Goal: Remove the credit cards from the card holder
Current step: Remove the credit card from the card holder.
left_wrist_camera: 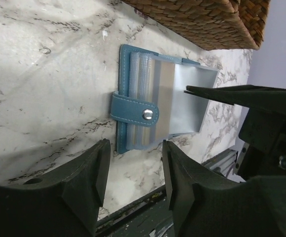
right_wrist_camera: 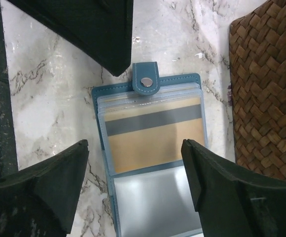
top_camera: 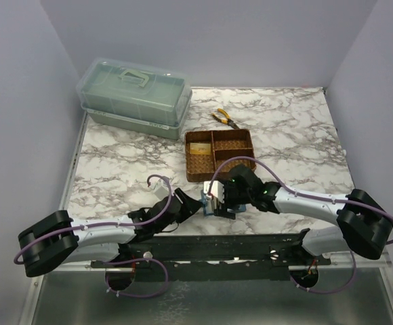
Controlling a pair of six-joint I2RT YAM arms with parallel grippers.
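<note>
Lying on the table: the card holder (left_wrist_camera: 158,84) is open and flat on the marble table (top_camera: 115,156). It is close to the near edge, just in front of the woven tray (top_camera: 220,154). It does not touch the tray.
Card holder look: blue outside, with a strap (left_wrist_camera: 130,111) and a round silver snap. Clear sleeves stick out from it.
Credit card: one gold card (right_wrist_camera: 155,143) with a grey stripe sits in the top clear sleeve. The sleeve below it looks silver-grey, and I cannot tell what is in it.
Left gripper (left_wrist_camera: 134,158): its two fingers are partly apart. The strap edge of the card holder is right in front of the gap. Nothing is pinched.
Right gripper (right_wrist_camera: 134,148): its fingers are wide apart, one on each side of the card holder, seen from above. It holds nothing. In the left wrist view one of its fingers (left_wrist_camera: 241,94) reaches over the clear sleeves.
Both grippers: they meet nose to nose at the card holder, one from the left and one from the right.
Tray: brown, with three parts. A flat yellow card (top_camera: 198,149) lies in the left part.
Pliers (top_camera: 223,118): yellow handles, on the table behind the tray.
Green box (top_camera: 135,98): clear lid with a handle, at the far left of the table.
</note>
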